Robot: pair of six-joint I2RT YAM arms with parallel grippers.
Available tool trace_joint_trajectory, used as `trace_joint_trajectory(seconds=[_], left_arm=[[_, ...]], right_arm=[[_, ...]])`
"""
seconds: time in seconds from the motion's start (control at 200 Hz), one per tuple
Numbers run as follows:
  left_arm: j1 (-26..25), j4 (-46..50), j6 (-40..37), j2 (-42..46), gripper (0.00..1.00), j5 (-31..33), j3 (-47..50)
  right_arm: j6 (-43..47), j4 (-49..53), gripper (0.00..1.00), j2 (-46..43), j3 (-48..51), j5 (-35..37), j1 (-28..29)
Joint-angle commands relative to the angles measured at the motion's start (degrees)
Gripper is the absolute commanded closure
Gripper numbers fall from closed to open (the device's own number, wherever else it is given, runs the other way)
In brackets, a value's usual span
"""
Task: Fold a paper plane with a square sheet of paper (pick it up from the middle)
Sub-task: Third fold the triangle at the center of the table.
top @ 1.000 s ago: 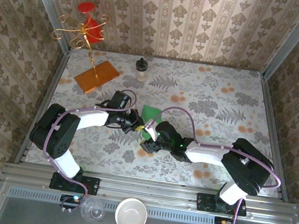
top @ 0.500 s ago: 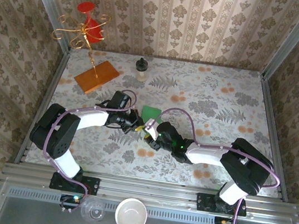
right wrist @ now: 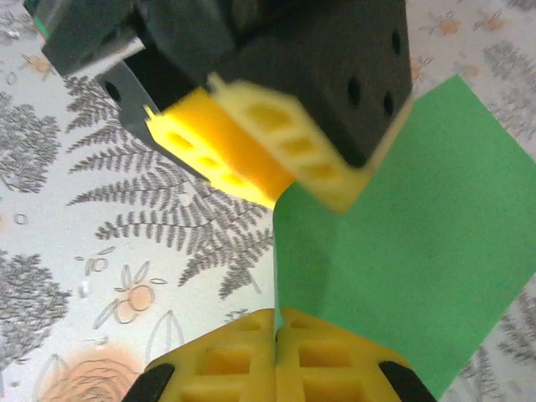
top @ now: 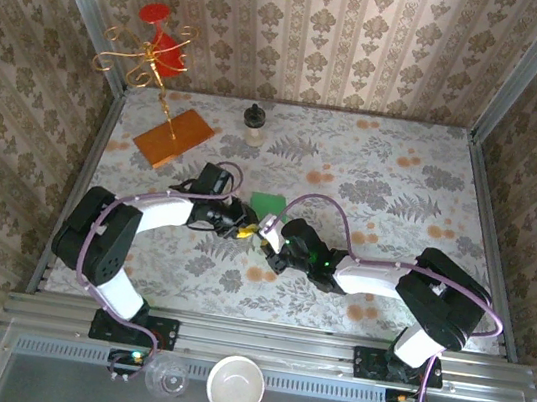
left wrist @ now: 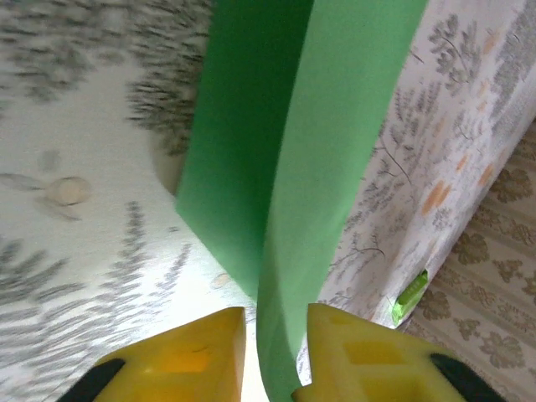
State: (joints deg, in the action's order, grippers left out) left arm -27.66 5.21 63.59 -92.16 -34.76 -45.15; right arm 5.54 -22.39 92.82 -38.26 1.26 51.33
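Observation:
The square sheet of paper [top: 268, 204] is bright green and folded lengthwise, standing off the table between my two grippers. In the left wrist view its folded edge [left wrist: 335, 126] runs down between the yellow fingers of my left gripper [left wrist: 276, 322]. Those jaws stand slightly apart, with a gap on the paper's left side. My right gripper [right wrist: 276, 316] is shut on the near edge of the sheet [right wrist: 402, 251], facing the left gripper [right wrist: 276, 159] close by. From above, the left gripper [top: 242, 225] and right gripper [top: 269, 233] almost touch. The paper plane is not made yet.
An orange-brown board [top: 174, 136] carries a gold wire stand [top: 152, 67] at the back left. A small dark-capped bottle [top: 253, 124] stands at the back. A white bowl [top: 236, 386] and a clear glass [top: 164, 378] sit on the near rail. A small lime-green object [left wrist: 410, 295] lies by the wall.
My right gripper has closed from open onto the paper's edge. The left gripper's jaws have parted a little. The paper shows smaller from above and sits slightly farther back.

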Motion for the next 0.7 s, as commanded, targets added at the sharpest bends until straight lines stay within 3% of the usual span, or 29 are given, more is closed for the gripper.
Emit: trace_joint_trajectory(seconds=[0.0,0.11,0.225,0.435,0.69], left_arm=[[3.8,8.02,-5.31,4.68,0.66,3.04,-1.68],[4.46,14.84,-11.19,6.55,0.64,5.09,-5.59],[3.34,13.99,-12.53,5.38,0.64,3.26,-7.6],[-1.86,13.52,-14.95,-4.48,0.73,2.47,-13.63],[-4.45,16.07,-17.56,-16.08,0.8,3.75,-22.1]], right_arm=[[-3.0,1.79,0.99,-1.85,1.31,-5.0,0.11],[-6.43,1.79,1.0,-1.57,2.33,-8.41,0.11],[-10.14,1.08,1.0,-1.09,3.15,-10.93,0.15],[-15.12,-0.22,1.0,-0.28,3.93,-13.39,0.17],[-18.71,0.48,1.0,-0.22,3.65,-13.45,-0.64]])
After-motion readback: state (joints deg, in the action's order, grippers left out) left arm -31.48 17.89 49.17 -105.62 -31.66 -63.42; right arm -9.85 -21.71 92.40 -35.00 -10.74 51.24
